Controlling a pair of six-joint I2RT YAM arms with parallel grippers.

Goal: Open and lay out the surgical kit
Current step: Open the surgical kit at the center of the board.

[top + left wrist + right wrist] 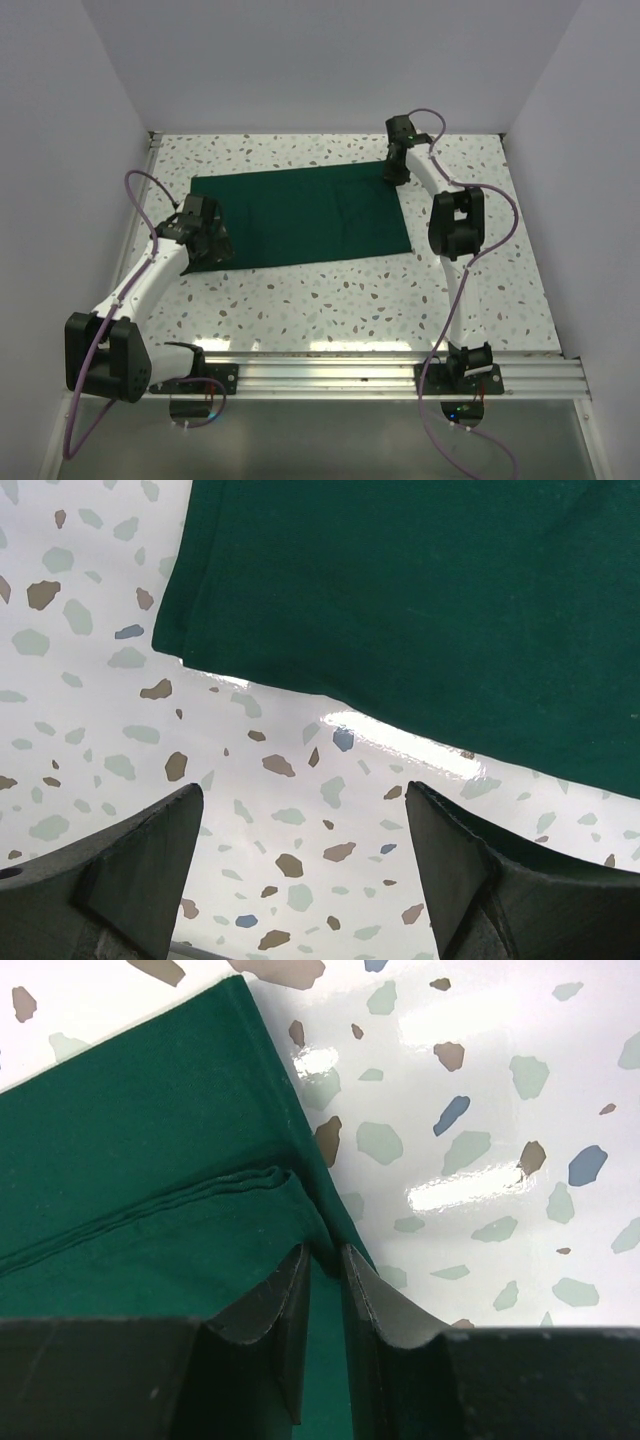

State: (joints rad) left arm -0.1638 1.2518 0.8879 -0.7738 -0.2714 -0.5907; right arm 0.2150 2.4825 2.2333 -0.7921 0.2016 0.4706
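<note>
Near edge: ribbed aluminium rail [380, 372] carrying both arm bases. Beyond that, a bare stretch of white speckled terrazzo worktop [330, 300].

Next out: left claw [207, 240], hovering at the near-left corner of the large dark green cloth wrap [300, 215]. Spread wide, holding nothing, only worktop between the two fingers in the left wrist view. Cloth corner just ahead of the fingertips, near but apart, with a doubled hem along the left edge.

Cloth itself: mid-worktop, flat, a broad rectangle with long axis running left to right. Folded layers showing in the right wrist view, so probably not fully opened yet. Nothing lying on top in any view.

Farthest: right claw [396, 172] at the far-right corner of the cloth. Nearly closed, pinching the cloth edge between the fingers, just beside the stacked folds.

Key relation: claws on diagonally opposite corners. From the left claw, cloth lying far and to the right; from the right claw, near and to the left. Only the right arm with a hold. Likely next: drawing the pinched corner outward, away from the cloth centre, to open the fold. Left arm nearer the near-left corner, well placed to pin or take it. Risk: whole cloth sliding on the glossy worktop instead of unfolding.
</note>
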